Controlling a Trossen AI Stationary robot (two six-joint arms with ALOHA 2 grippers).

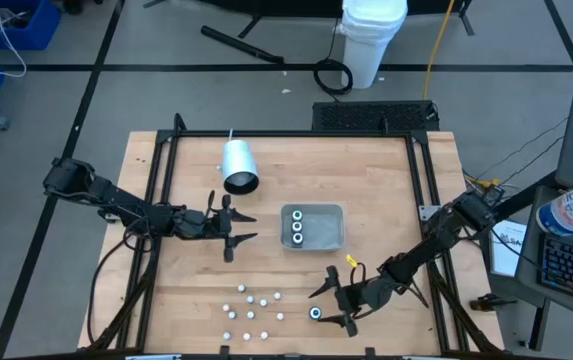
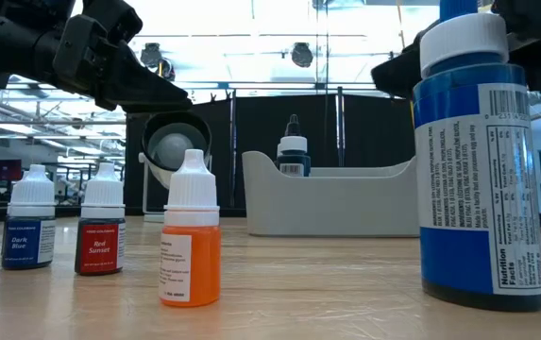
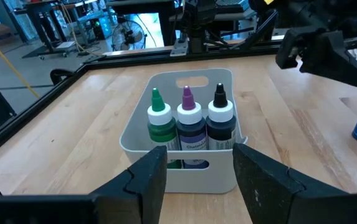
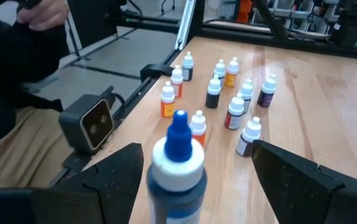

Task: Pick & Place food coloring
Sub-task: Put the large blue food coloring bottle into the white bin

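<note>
Three bottles: stand in the grey tray [image 1: 338,238], high view centre; small food coloring bottles [image 1: 251,310] cluster lower left on the desk [image 1: 386,190].
Low view: blue bottle [image 2: 482,170] near right, upright.
Left wrist: left gripper [image 3: 197,171], fingers spread, faces tray.
Right wrist: right gripper [image 4: 197,171], fingers spread around blue bottle, probably to grasp it.

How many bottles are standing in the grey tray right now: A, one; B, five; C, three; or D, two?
C: the left wrist view shows three bottles in a row inside the grey tray, a green-tipped bottle, a purple-tipped bottle and a black-tipped bottle, and the high view shows three caps there too.
</note>
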